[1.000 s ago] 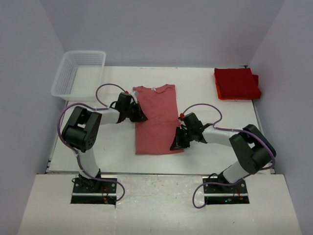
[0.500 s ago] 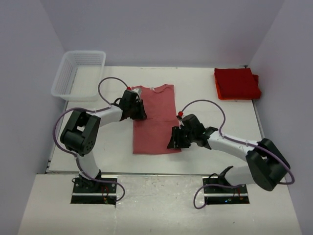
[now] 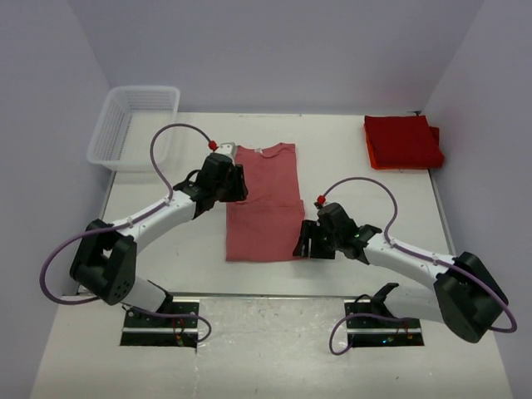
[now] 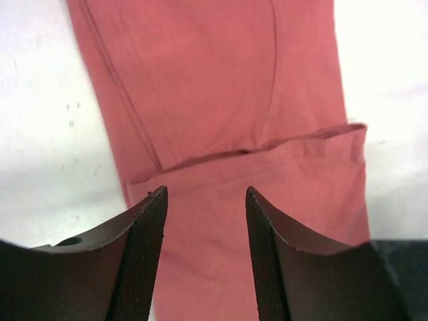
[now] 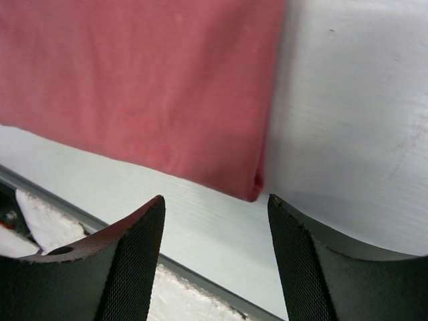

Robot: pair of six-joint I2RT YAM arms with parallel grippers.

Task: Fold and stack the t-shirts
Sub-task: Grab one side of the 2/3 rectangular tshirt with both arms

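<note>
Top view: salmon t-shirt [image 3: 264, 204] lies flat mid-worktop [image 3: 166, 241], sides folded in to a narrow strip. Its long axis runs 12 to 6 o'clock, collar pointing to 12. Red folded stack [image 3: 402, 141] sits in the 1 o'clock corner, well apart from it. White basket [image 3: 133, 126] at 10 o'clock. Left tool [image 3: 235, 184] is at the shirt's 9 o'clock edge near the collar end. Right tool [image 3: 304, 243] is at the shirt's 5 o'clock bottom corner.

Left wrist view: fingers [image 4: 144, 254] spread apart, nothing between them, over the shirt. The folded-up hem edge crosses just ahead of the tips.

Right wrist view: fingers [image 5: 130, 261] spread apart, holding nothing. The bottom corner lies just ahead of the gap, bare worktop beside it.
</note>
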